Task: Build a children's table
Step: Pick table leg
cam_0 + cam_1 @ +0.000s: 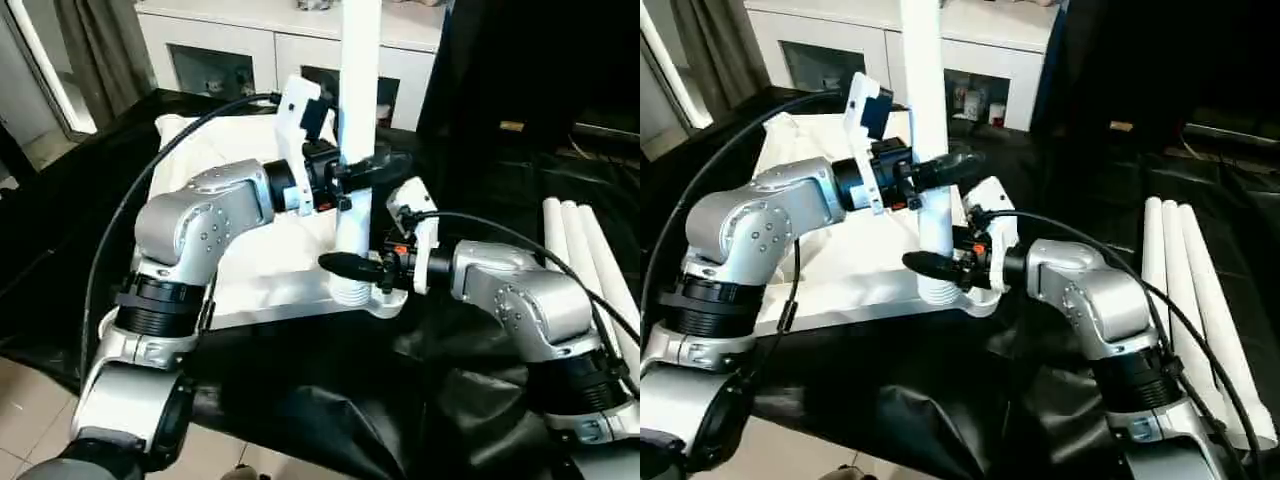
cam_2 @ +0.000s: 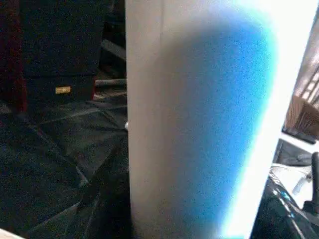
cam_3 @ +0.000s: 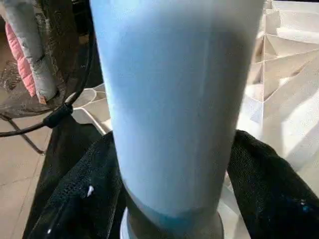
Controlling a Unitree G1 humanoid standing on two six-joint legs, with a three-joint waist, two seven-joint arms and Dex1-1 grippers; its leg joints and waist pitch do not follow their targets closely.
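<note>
The children's table top lies upside down on a black cloth, ribs facing up. One white leg stands upright in the round socket at the top's near right corner. My left gripper is shut on this leg about halfway up, one black finger passing in front of it. My right gripper is shut on the same leg low down, just above the socket. In the right wrist view its fingers hug both sides of the leg. The left wrist view shows the leg very close.
Three spare white legs lie side by side on the black cloth to my right. A white cabinet with glass doors stands behind the work. Pale floor tiles show past the cloth's near left edge.
</note>
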